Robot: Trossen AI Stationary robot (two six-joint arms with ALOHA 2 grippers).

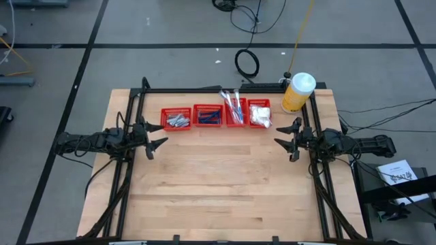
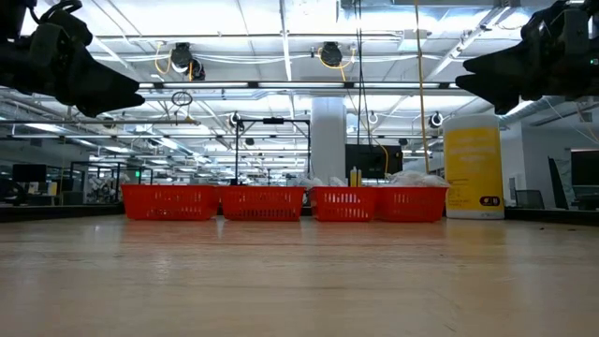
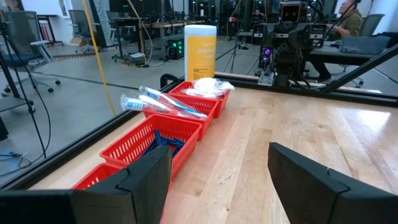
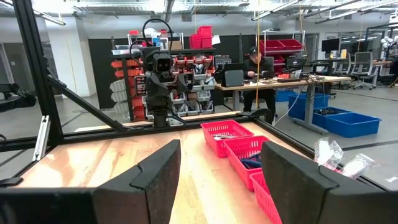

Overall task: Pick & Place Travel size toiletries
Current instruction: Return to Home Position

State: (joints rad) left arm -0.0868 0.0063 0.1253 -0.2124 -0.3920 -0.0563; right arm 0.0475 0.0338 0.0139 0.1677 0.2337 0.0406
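**Both grippers wide open, empty**

Left gripper (image 1: 158, 135) and right gripper (image 1: 286, 135) hover over opposite table (image 1: 218, 197) sides, jaws spread, holding nothing. Four red baskets (image 1: 193, 117) hold seemingly grey tubes (image 1: 177, 121), blue sticks (image 1: 209, 117), white-teal sticks (image 1: 234, 103) and packets (image 1: 259, 114).

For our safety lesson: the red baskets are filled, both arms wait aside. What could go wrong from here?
The wrapped toothbrushes jut beyond their basket rim; a jolt might spill them. The heaped white packets sit near the tall yellow bottle, which could topple onto them. Left gripper and right gripper hang open.
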